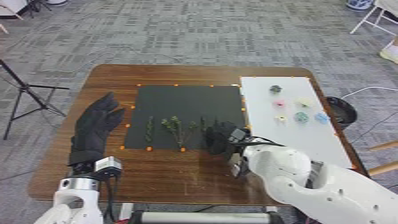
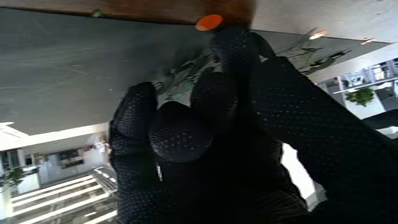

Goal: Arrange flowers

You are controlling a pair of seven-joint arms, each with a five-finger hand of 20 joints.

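My left hand [image 1: 92,125] is partly closed, fingers bent, just left of the dark sheet [image 1: 178,97]; a careless inward sweep could brush the slim sprig [image 1: 149,130] askew. Next comes the leafy sprig [image 1: 172,125], lying on that sheet; its spreading branches could snag on my right hand [image 1: 217,140] and get dragged along. That hand is low at the sheet's near right part, beside more greenery; I can't tell whether it has hold of anything. The glove hides part of my target, so I could catch 2 stems instead of 1, or press down and crush leaves. Farthest right, 6 flower heads lie on the white sheet [image 1: 266,131]; the pink flower [image 1: 280,103] looks light enough to roll if my forearm swings too low.
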